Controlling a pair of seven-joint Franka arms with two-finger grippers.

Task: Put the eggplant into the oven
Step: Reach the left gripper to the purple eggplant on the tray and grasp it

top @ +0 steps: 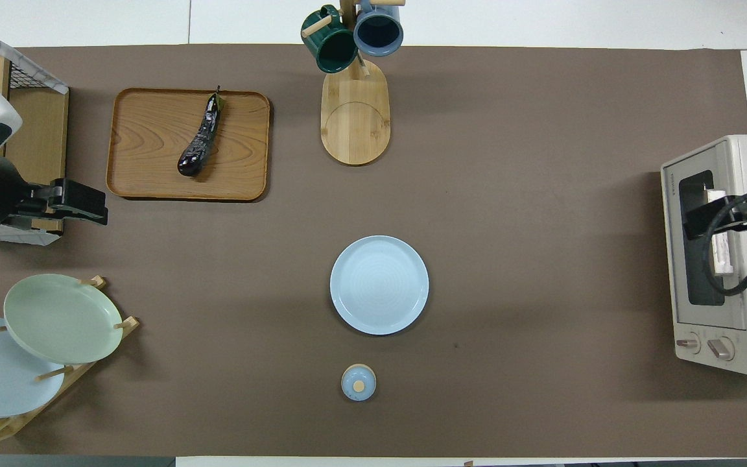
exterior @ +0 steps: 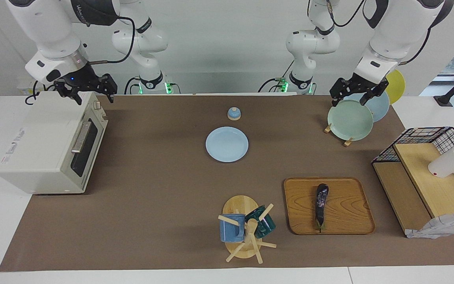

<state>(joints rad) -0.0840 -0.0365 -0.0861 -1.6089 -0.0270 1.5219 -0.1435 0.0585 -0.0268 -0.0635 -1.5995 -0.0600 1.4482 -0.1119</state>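
so nothing was gripped yet: the left gripper (exterior: 355, 94) hung empty with fingers spread near the plate rack (exterior: 345, 130), the eggplant (exterior: 320, 205) lying on the wooden tray (exterior: 353, 221) below it toward the table's edge. the right gripper (exterior: 87, 90), also spread, hovered over the closed oven (exterior: 49, 146). next likely needed: opening the door, reaching the eggplant.

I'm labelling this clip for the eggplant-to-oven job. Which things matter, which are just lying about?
Job:
eggplant, on the wooden tray
oven, door shut

Lying about:
blue plate
mug tree
plate rack
small lid
wire shelf
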